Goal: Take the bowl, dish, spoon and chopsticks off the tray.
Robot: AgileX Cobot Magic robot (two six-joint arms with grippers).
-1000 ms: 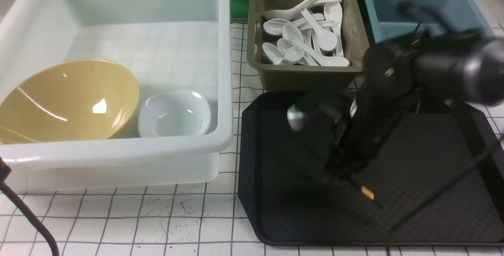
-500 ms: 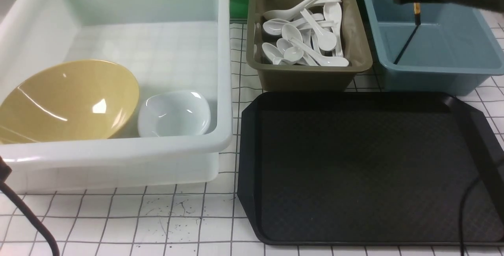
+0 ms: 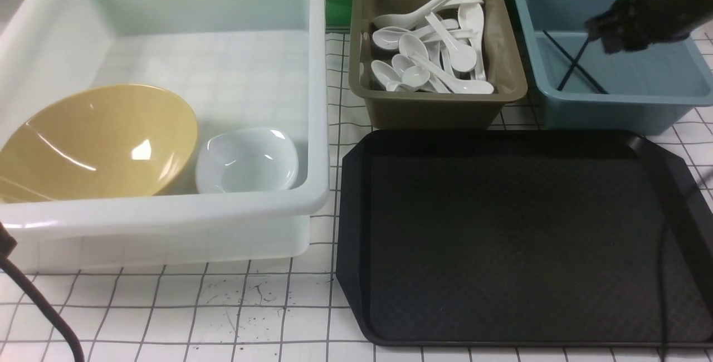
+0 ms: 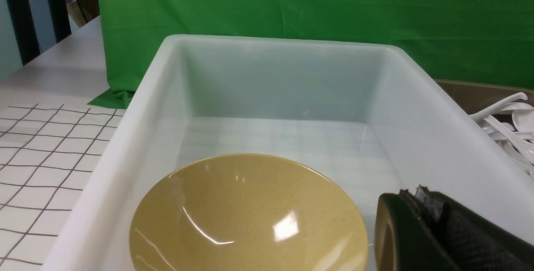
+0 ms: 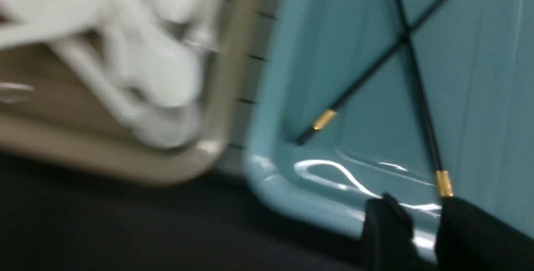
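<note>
presently: chopsticks (image 3: pixel 574 64), thin black pair with gold bands, lie crossed in glossy blue tub (image 3: pixel 657 107). black textured tray (image 3: pixel 512 239), clipped corners, bare. right gripper (image 5: pixel 425 221) blurred above the tub, fingers slightly apart, holding nothing; left gripper (image 4: pixel 429 229) fingers shut, holding nothing.

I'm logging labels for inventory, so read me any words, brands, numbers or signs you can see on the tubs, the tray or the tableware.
None: no readable text in any view.
The white tub, brown tub, blue tub and black tray show plain surfaces.
The bowl, dish and chopsticks carry no lettering; the chopsticks bear only plain gold bands.
The right wrist view is blurred.
</note>
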